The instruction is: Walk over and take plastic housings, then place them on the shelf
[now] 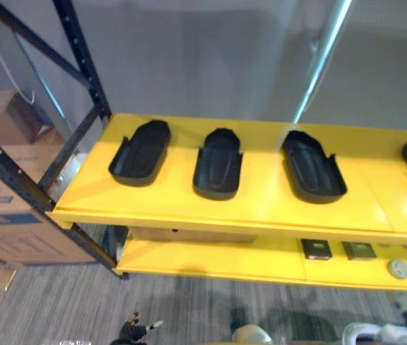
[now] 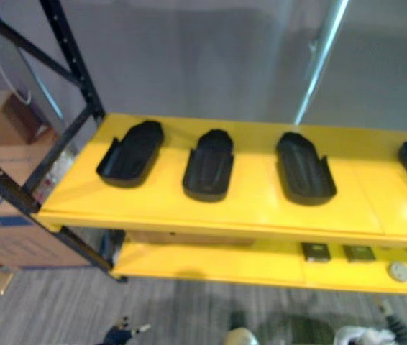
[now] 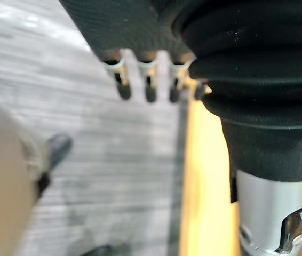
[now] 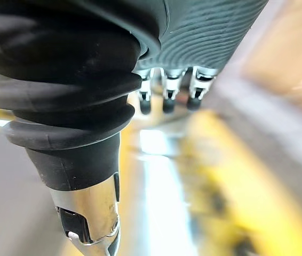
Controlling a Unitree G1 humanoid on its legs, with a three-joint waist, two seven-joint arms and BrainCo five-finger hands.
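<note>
Currently, four plastic housings (image 1: 218,163) lie hollow side up, well apart in a row on the yellow shelf (image 1: 261,210), probably spaced so each sets down clear of its neighbour. The left hand (image 3: 124,24) and right hand (image 4: 204,32) hang empty, fingers (image 3: 123,88) straight. Cardboard boxes (image 1: 9,215) stand beside the black rack upright (image 1: 81,57); small parts (image 1: 316,249) occupy the lower level (image 1: 211,260). The shelf front appears unobstructed.

left hand (image 3: 120,28): black ribbed cover | right hand (image 4: 207,29): silver fingers (image 4: 168,92), dark tips
</note>
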